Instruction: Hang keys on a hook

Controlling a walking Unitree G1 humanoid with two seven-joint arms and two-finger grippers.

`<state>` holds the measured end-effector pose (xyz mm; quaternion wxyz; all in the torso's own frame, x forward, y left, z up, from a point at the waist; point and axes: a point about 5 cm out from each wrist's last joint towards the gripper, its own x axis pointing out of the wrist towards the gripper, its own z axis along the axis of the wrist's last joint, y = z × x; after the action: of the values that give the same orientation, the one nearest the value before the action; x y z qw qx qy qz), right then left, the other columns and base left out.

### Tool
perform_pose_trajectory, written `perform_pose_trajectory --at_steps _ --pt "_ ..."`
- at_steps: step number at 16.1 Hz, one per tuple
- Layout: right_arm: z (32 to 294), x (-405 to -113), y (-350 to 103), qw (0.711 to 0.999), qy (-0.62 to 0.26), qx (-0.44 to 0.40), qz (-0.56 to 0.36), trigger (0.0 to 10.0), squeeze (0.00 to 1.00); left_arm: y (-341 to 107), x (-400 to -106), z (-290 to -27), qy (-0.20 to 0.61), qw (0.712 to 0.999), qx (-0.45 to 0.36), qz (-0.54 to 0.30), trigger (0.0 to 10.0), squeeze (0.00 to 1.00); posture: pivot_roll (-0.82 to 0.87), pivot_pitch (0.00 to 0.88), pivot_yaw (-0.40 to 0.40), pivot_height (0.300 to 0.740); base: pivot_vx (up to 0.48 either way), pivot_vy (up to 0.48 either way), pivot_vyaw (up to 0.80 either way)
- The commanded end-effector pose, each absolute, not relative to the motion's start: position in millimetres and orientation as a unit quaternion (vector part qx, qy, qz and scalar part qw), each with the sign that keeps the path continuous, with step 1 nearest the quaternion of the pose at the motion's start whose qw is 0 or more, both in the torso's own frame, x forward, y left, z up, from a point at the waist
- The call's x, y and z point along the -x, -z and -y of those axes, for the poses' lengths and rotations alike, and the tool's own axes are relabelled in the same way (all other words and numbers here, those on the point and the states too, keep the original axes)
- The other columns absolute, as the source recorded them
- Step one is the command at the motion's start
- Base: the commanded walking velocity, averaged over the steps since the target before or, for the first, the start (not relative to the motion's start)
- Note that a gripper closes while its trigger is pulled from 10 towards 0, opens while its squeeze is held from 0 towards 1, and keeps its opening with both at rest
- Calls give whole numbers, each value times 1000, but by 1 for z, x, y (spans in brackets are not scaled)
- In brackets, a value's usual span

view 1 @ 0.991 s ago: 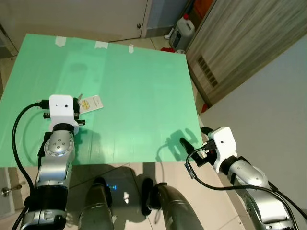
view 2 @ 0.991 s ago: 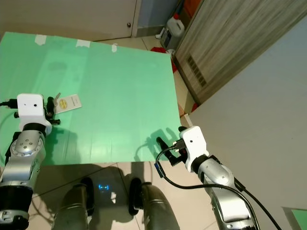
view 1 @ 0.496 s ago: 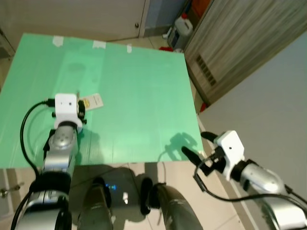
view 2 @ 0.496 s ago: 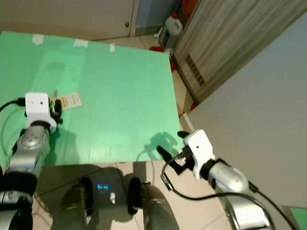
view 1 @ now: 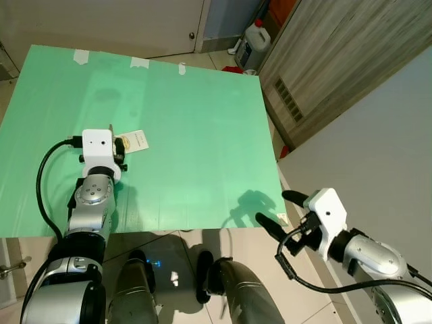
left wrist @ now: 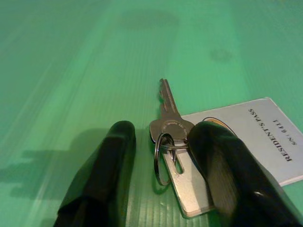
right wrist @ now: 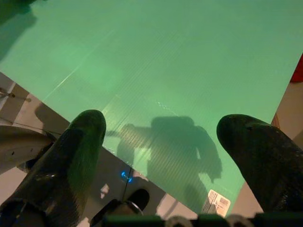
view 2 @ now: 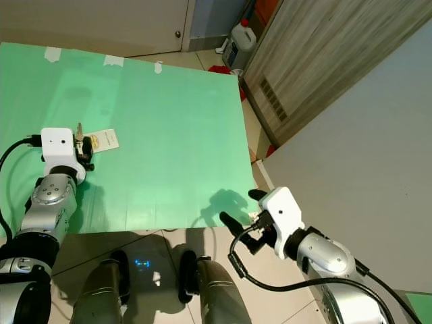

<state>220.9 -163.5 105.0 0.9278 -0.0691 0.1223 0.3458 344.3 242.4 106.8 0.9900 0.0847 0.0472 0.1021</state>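
A silver key [left wrist: 168, 106] on a metal ring [left wrist: 162, 153] lies flat on the green table [view 1: 196, 121], joined to a white pass card [left wrist: 255, 137]. My left gripper [left wrist: 163, 132] is open and low over the table, one black finger on each side of the ring and key; the finger [left wrist: 222, 165] on the card side lies partly over the card. From the head, its white wrist camera [view 1: 98, 145] covers the fingers, with the card [view 1: 135, 140] just past it. My right gripper [view 1: 280, 211] is open, holding nothing, at the table's near right corner.
The table's front edge [view 1: 169, 229] runs just before my legs, with tiled floor below. A wood-panelled cabinet [view 1: 337, 61] and a grey wall [view 1: 378, 155] stand to the right. A white jug [view 1: 257, 37] sits on the floor beyond the table's far right corner.
My left gripper has lowered towards the table, beside the keys and card. My right gripper has drifted down and to the right, towards the table's corner.
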Motion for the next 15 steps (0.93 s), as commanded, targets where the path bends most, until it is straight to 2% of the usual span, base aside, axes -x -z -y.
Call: perform_pose_trajectory --at_steps 1,9,11,15 --pt "171 -217 -103 932 -332 67 -131 10000 0 -85 -338 -235 -83 990 -69 -92 0 0 -147 331 -281 710 0 0 0" --pt "177 -218 -83 937 -311 63 -147 10000 0 -96 -341 -234 -80 991 -93 -60 0 0 -142 319 -268 710 0 0 0" --pt "178 -216 -78 937 -309 64 -149 10000 0 -104 -339 -229 -81 989 -118 -35 0 0 -132 309 -256 710 0 0 0" --pt "180 -216 -69 939 -303 66 -151 10000 0 -125 -329 -216 -63 991 -117 10 0 0 -103 292 -235 710 0 0 0"
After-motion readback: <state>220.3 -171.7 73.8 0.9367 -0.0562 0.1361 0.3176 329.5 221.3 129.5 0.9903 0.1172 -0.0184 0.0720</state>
